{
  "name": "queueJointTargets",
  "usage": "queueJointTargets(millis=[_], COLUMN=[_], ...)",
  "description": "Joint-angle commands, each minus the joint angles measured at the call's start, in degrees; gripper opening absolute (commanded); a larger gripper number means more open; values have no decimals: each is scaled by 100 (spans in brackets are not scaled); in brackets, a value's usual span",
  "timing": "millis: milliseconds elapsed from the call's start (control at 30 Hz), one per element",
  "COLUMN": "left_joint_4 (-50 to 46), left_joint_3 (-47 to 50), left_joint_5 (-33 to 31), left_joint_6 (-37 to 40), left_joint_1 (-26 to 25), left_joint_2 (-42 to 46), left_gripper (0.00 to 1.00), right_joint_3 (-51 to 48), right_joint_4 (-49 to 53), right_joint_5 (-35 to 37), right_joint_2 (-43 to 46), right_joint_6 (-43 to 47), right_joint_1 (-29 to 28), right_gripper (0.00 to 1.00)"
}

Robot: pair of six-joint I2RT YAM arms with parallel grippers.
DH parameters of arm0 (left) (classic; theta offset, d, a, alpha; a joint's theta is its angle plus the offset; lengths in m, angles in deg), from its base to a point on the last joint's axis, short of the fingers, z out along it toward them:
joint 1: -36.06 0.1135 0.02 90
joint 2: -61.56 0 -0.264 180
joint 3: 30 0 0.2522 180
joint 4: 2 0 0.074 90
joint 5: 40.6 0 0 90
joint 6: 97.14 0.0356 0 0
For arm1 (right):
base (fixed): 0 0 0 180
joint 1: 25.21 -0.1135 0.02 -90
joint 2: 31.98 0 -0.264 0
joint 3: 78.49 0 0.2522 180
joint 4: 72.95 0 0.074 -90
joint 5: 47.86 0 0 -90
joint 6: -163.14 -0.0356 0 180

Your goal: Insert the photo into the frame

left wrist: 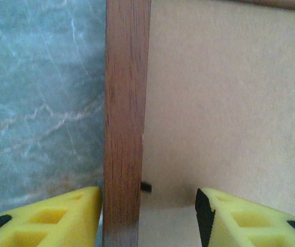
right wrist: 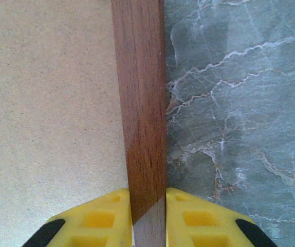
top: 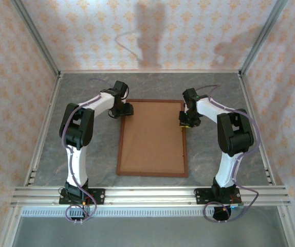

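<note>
— Brown backing board is seen inside the frame. How much of the job can be counted as done?
— Most of it, it is judged. The frame is laid flat at the middle of the counter, back upward, with the board seated within all four rails. Whether the photo lies beneath cannot be told, since the whole opening is covered by the board.
— What is left, then?
— Possibly the securing of the board and the turning of the frame face up, though that is offered as a judgement only.
— How are the hands placed?
— The left hand is set at the frame's 11 o'clock, straddling the left rail with jaws parted. One finger is against the rail's outer side, and the other stands apart over the board. The right hand is at 2 o'clock, closed narrowly on the right rail, with both fingers pressed to the wood.
— And room for moving?
— Bare counter is found at 12 o'clock up to the back wall. The strips at 9 and 3 o'clock are shared with the arms. At 6 o'clock the frame's lower rail is near the metal mounting rail, so little room is offered there.
</note>
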State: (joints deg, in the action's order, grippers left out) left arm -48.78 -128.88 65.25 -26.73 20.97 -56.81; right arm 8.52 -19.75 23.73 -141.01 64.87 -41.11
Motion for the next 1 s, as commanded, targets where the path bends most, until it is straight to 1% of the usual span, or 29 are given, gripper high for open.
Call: queueJointTargets(millis=[0, 200, 367, 433, 600, 767, 967], left_joint_4=[58, 398, 387, 336, 353, 126, -13], left_joint_3=[445, 1709, 2526, 2649, 2602, 2504, 2710], left_joint_5=[-29, 132, 230, 270, 560, 552, 504], left_joint_6=[-134, -422, -488, -459, -401, -299, -301], left_joint_1=[45, 297, 395, 397, 292, 94, 37], left_joint_2=[742, 1891, 2625, 2633, 2349, 2177, 2335], left_gripper=[56, 58, 60, 57, 45, 39, 35], right_joint_3=[-36, -22, -34, -22, -21, -31, -27], right_joint_4=[-203, -209, -221, -235, -201, -205, -200], right_joint_5=[5, 23, 24, 14, 39, 42, 49], right_joint_2=[-338, -348, -353, -356, -337, -325, -342], right_joint_6=[45, 36, 37, 37, 49, 45, 48], right_joint_1=[-30, -26, -31, -26, -32, -25, -30], right_gripper=[19, 19, 19, 19, 19, 19, 19])
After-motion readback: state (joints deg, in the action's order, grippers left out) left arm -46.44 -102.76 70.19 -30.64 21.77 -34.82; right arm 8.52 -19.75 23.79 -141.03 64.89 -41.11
